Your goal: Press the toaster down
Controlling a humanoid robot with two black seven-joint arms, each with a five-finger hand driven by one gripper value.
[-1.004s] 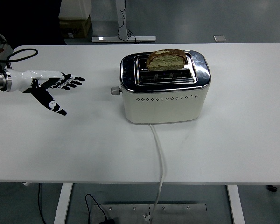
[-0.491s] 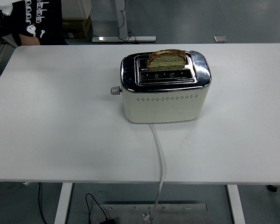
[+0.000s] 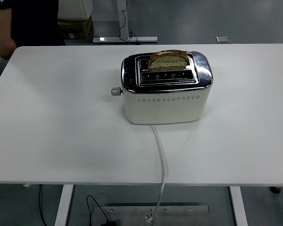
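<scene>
A cream-white toaster (image 3: 166, 101) with a chrome top stands in the middle of the white table (image 3: 61, 136). A slice of brown bread (image 3: 168, 60) sticks up out of its rear slot. The front slot shows no bread. Its lever knob (image 3: 115, 91) juts from the left end, high up. Neither of my hands is in the picture.
The toaster's white cord (image 3: 161, 160) runs from its front over the table's near edge to the floor. A person in dark clothes (image 3: 19, 21) stands at the table's far left corner. Cardboard boxes (image 3: 75, 23) and a desk foot (image 3: 125, 38) lie beyond the far edge.
My left hand, stretched open over the table's left side a second ago, rose to the top left corner and has left the picture. The toaster and bread have not moved.
</scene>
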